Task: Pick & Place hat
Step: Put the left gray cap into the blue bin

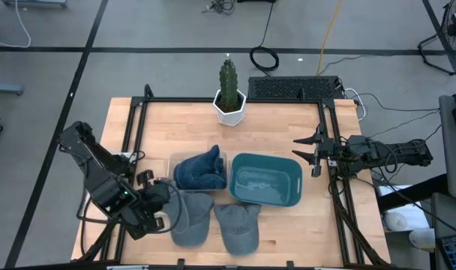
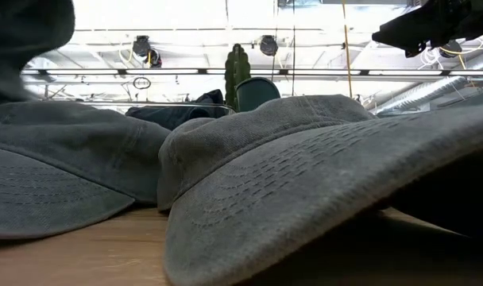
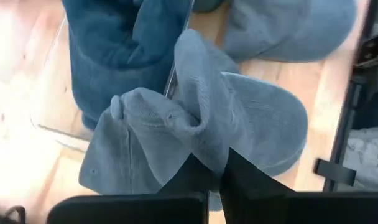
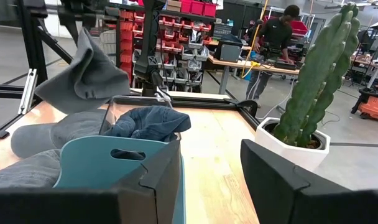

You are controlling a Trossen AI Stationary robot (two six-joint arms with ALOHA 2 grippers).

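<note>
Down at the table's seven o'clock edge, the left gripper [image 1: 170,212] had its jaws clamped on a fold of a grey-blue cap [image 1: 192,217], bunching the crown fabric into a raised peak [image 3: 189,112] while the rest of the cap hung in the air well above the wooden table [image 1: 280,232]. The cloth looked like faded, washed cotton with rows of stitching across the brim. A second grey-blue cap [image 1: 238,225] lay flat below it, toward its three o'clock, brim toward the table's six o'clock edge. At twelve o'clock from the held cap stood a clear bin [image 1: 173,161] holding dark blue caps [image 1: 199,169] heaped above its rim. Just beside that bin, at its three o'clock, sat a teal tub [image 1: 265,179] with a handle slot [image 4: 127,154]; nothing could be made out inside it. A potted cactus [image 1: 229,93] stood at the table's twelve o'clock edge. The right gripper [image 1: 309,152] waited at the three o'clock edge, its jaws apart.
</note>
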